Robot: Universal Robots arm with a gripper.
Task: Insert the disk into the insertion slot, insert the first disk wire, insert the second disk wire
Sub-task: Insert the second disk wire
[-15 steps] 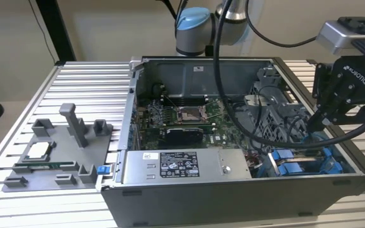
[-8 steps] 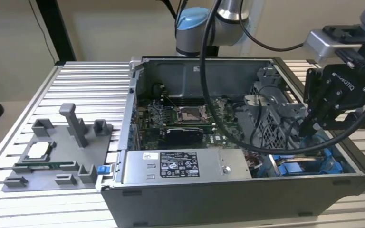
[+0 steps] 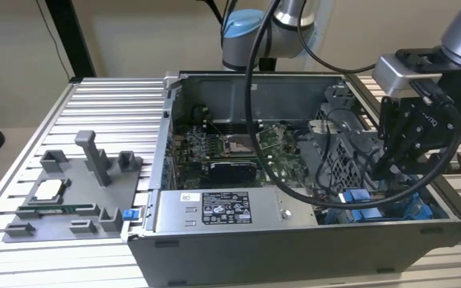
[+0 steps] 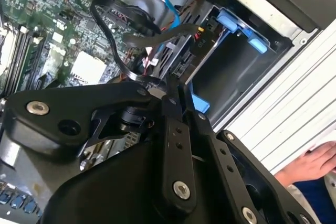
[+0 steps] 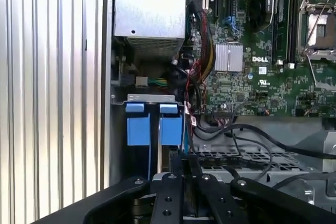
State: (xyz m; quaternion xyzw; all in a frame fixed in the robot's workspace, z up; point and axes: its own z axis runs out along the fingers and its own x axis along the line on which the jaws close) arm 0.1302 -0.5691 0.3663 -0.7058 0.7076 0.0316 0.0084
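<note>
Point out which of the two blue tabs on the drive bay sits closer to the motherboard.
In the first wrist view it is the blue tab beside the black cable bundle; the other blue tab sits nearer the ribbed table top.

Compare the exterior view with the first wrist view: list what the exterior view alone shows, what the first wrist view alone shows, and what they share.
Exterior view alone: the grey plastic fixture tray on the ribbed aluminium table, and the grey robot arm with a blue joint cap.

First wrist view alone: a close look at two bright blue plastic tabs of the insertion slot, and the small silver heatsink.

Both share: the green motherboard, the silver labelled power-supply box and the black gripper over the open computer case.
</note>
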